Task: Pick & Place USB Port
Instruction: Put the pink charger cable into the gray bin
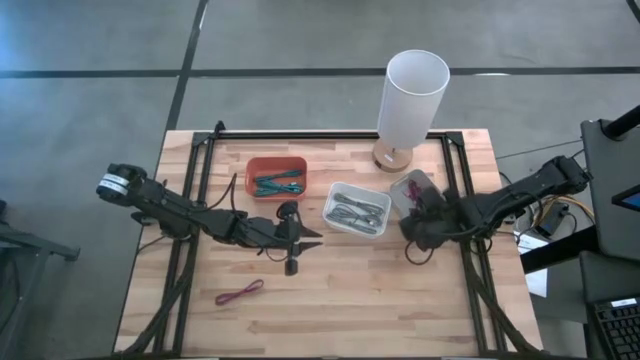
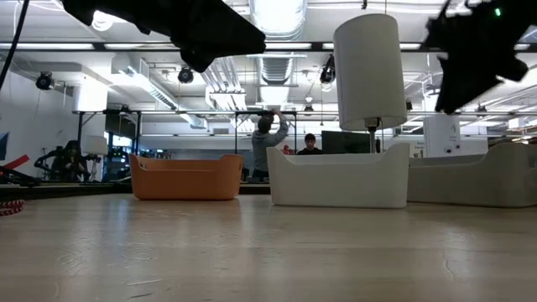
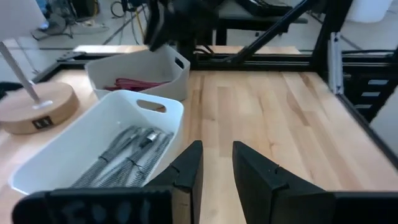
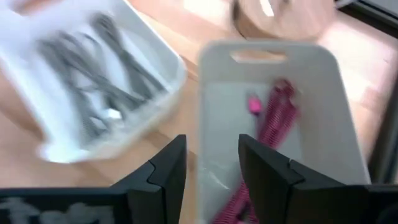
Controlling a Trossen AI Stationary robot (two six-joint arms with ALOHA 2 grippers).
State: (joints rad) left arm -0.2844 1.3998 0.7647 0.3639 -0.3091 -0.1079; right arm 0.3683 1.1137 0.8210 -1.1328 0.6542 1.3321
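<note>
Three small bins stand on the wooden table. An orange bin [image 1: 277, 176] holds teal cables, a white bin [image 1: 357, 208] [image 3: 93, 149] holds grey cables, and a grey bin [image 1: 415, 188] [image 4: 273, 118] holds magenta cables [image 4: 273, 124]. A single red cable [image 1: 240, 292] lies loose on the table near its near-left part. My left gripper [image 1: 303, 235] [image 3: 217, 165] hovers open over bare wood, just left of the white bin. My right gripper [image 1: 412, 228] [image 4: 211, 162] is open above the near end of the grey bin, with nothing between its fingers.
A white-shaded lamp [image 1: 410, 100] on a round wooden base stands behind the bins at the far edge. A black frame rail [image 1: 330, 135] runs around the table. Bare wood [image 1: 380, 290] stretches across the near half. People stand in the room beyond [image 2: 268, 138].
</note>
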